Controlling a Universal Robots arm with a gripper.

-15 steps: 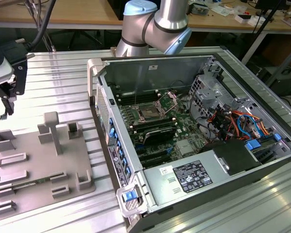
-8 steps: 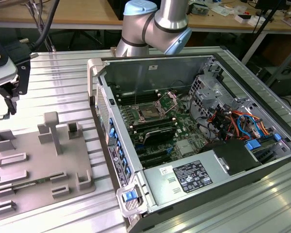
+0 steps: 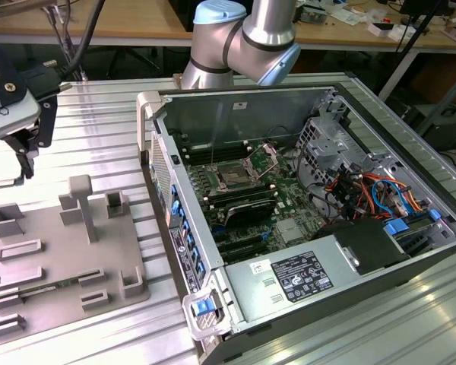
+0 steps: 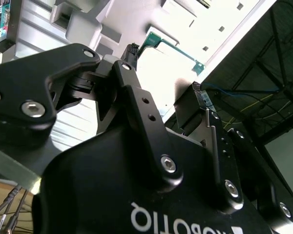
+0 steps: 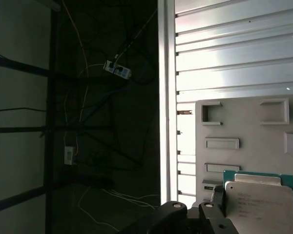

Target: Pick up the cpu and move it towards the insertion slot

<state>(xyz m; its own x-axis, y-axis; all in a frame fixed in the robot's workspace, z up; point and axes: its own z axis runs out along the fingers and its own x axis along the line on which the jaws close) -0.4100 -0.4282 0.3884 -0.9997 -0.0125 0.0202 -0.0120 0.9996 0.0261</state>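
1. Exterior view: the arm (image 3: 247, 34) reaches to the exterior view's left, and the gripper (image 3: 29, 144) hangs over the slatted table (image 3: 99, 129), past the far edge of the grey tray (image 3: 61, 251). The insertion slot (image 3: 235, 176) sits mid-board in the open computer case (image 3: 228, 118) with its load plate hinged up, well apart from the gripper.
2. Second wrist view: the gripper (image 4: 166, 68) is about half open, clamped on the cpu (image 4: 173, 46). The chip's green board edge runs between the 2 fingers (image 4: 136, 92); the rest is lost in glare.
3. First wrist view: the cpu (image 5: 263, 200) has its silvery lid facing the camera and its green rim showing, with 1 finger (image 5: 218, 197) against its side edge. The tray (image 5: 244, 126) recesses lie behind the chip, so I judge it lifted clear.
4. Handling, my read: it is light, stiff and flat. The smooth lid is probably slippery and the contact underside fragile.
5. Grip, my read: take it on 2 opposite side edges, as here, with modest force and kept level. The thin edges give little purchase, so tilt or slip is the risk.
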